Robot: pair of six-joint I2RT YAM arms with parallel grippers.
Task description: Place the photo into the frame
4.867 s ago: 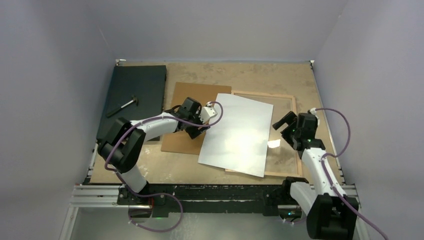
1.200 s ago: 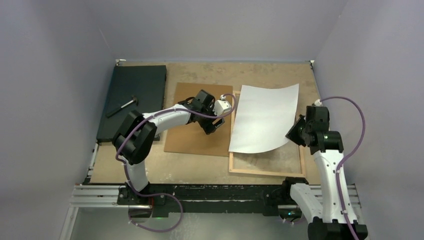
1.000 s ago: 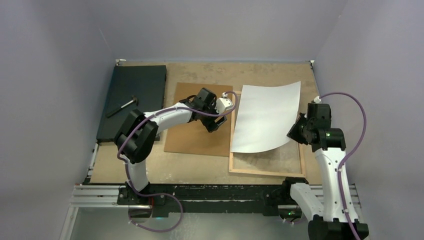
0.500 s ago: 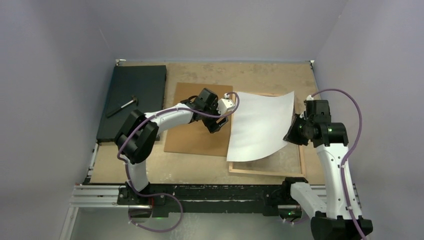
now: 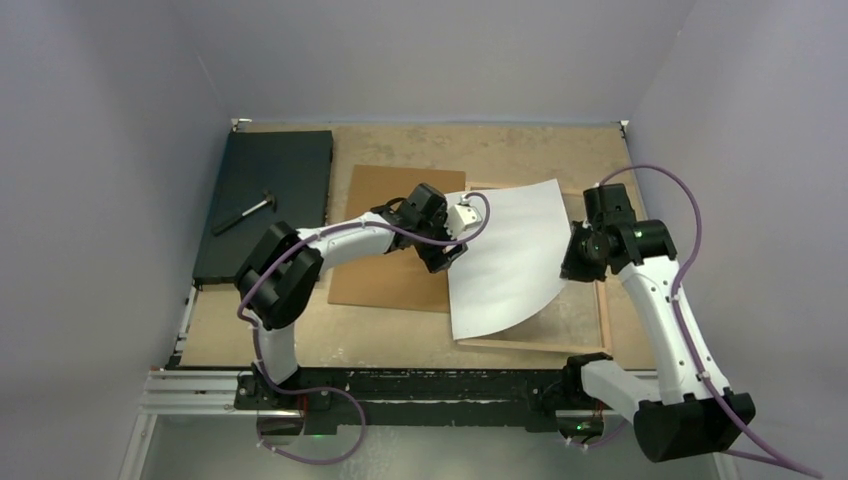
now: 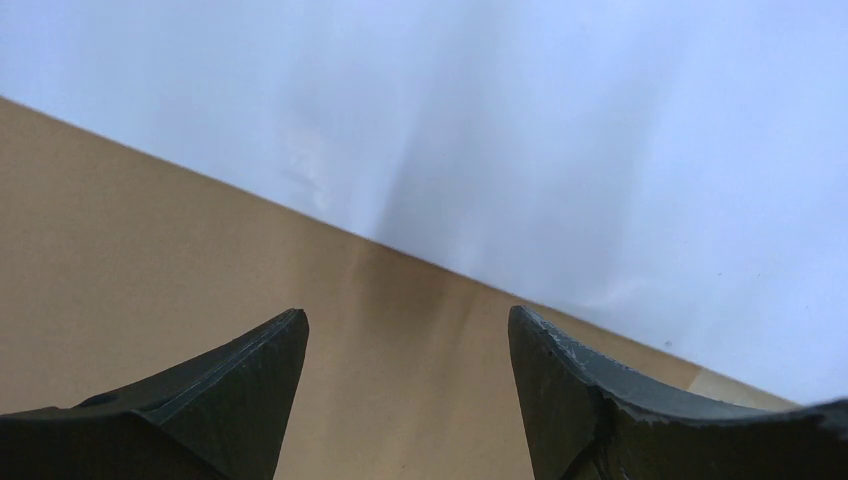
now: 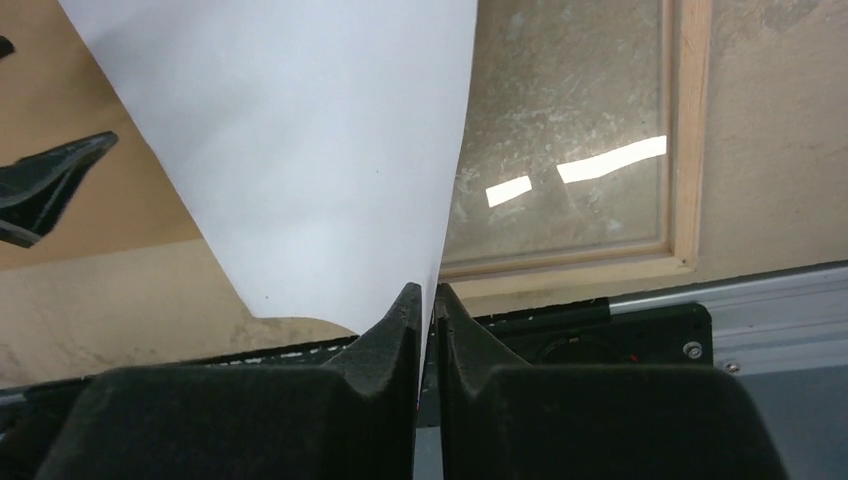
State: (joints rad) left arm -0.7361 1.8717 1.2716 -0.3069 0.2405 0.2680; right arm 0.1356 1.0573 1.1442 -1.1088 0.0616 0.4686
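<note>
Grip: right gripper (image 7: 428,300) clamps rt edge of large white-backed glossy photo (image 5: 505,255); sheet skewed left off thin light-wood frame (image 7: 690,120); left gripper (image 6: 405,318), jaws apart, just beside its left edge.

A flat black rectangular board (image 5: 275,165) lies at the far left of the worn tan surface (image 5: 500,150), with a small hammer-like tool (image 5: 245,212) resting on it. Near its right lies a brown fibreboard panel (image 5: 385,195).

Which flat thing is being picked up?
The white photo: the right gripper pinches its edge, curling it up. The brown panel, black board and frame lie flat.
</note>
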